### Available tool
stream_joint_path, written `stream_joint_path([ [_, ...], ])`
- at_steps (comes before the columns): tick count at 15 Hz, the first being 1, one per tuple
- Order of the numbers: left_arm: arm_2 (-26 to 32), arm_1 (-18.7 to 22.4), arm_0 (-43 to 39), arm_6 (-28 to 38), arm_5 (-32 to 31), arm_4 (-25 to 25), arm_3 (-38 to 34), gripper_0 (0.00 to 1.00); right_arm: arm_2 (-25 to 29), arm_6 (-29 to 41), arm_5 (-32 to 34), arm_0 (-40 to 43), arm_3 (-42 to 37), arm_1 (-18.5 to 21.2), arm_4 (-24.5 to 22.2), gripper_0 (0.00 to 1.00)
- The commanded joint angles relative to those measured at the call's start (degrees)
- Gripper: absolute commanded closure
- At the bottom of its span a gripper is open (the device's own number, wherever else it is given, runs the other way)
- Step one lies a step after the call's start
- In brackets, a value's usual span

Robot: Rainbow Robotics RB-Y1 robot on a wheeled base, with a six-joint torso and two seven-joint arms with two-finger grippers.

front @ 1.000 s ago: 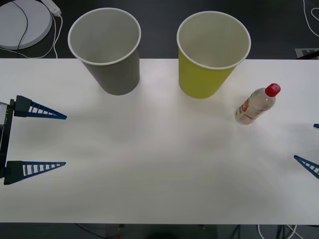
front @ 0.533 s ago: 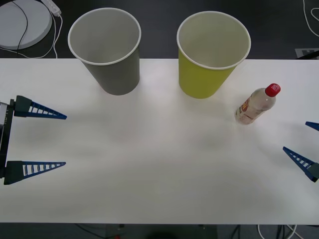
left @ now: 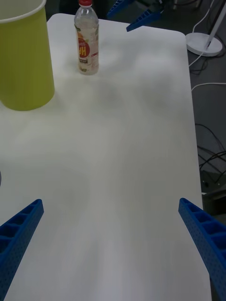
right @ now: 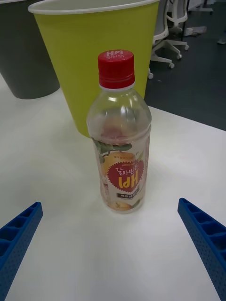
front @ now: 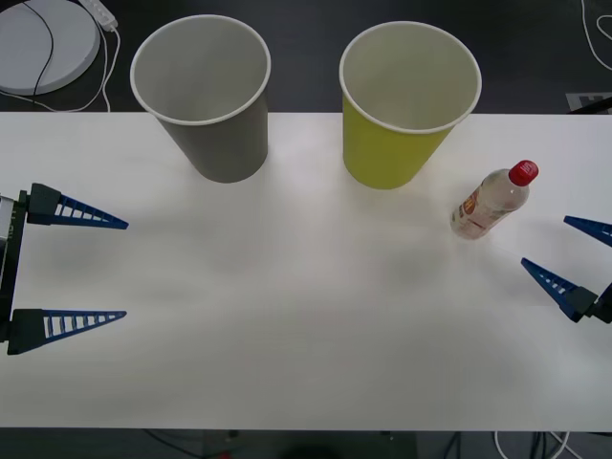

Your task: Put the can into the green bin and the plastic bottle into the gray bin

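The plastic bottle (front: 491, 201) stands upright on the white table (front: 306, 325) just beside the green bin (front: 406, 105), with the gray bin (front: 206, 96) further to the left. The right gripper (front: 564, 251) — fingers spread wide, holding nothing — has slid in from the table's right edge and now sits near the bottle without touching it. The left gripper (front: 81, 268) waits at the left edge, likewise spread and empty — unmoved since a second ago.

On the desk (front: 306, 344), the gray bin (front: 206, 100) stands at the far edge to the left, the green bin (front: 406, 105) beside it to the right. The plastic bottle (front: 490, 203) stands upright just right of the green bin, slightly nearer the robot.
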State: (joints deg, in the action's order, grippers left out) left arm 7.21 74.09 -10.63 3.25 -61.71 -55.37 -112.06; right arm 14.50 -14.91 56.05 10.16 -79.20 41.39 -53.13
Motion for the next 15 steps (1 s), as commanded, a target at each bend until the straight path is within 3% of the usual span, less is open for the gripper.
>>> stream_joint_path([
  [1,0.0,0.0,0.0,0.0,0.0,0.0,0.0,0.0,-0.5,0.2,-2.9,-1.5,0.0,-0.3,-0.2,0.0],
  [7,0.0,0.0,0.0,0.0,0.0,0.0,0.0,0.0,-1.3,2.2,-5.5,-5.1,0.0,-1.8,-4.5,0.0],
  [15,0.0,0.0,0.0,0.0,0.0,0.0,0.0,0.0,-6.2,2.5,-7.4,-10.4,3.5,-1.9,-4.5,0.0],
])
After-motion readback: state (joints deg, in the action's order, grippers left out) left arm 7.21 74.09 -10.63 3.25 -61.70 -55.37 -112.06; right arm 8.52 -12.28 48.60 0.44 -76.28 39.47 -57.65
